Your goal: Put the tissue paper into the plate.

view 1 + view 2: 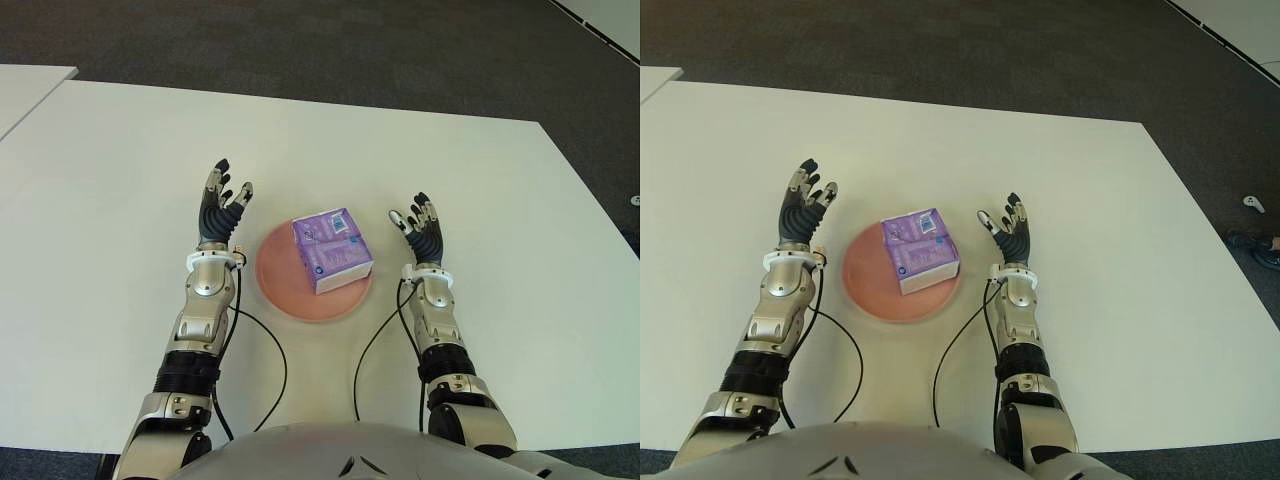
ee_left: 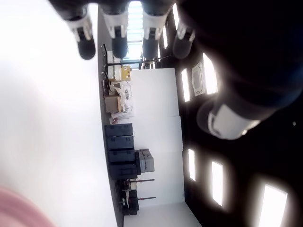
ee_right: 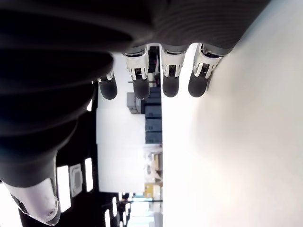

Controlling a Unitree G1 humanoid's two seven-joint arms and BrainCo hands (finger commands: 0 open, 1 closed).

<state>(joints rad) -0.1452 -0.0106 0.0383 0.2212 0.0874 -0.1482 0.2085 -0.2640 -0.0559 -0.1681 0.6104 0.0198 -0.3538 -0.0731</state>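
A purple tissue pack (image 1: 332, 250) lies on the pink round plate (image 1: 283, 283) in the middle of the white table (image 1: 100, 200), its right end reaching the plate's rim. My left hand (image 1: 222, 208) shows just left of the plate, fingers spread and empty. My right hand (image 1: 422, 230) shows just right of the plate, fingers also spread, holding nothing. Both wrist views show straight fingers (image 2: 118, 33) with nothing between them.
Black cables (image 1: 270, 350) run from both wrists over the table toward my body. A second white table's corner (image 1: 25, 85) shows at the far left. Dark carpet (image 1: 300, 50) lies beyond the far edge.
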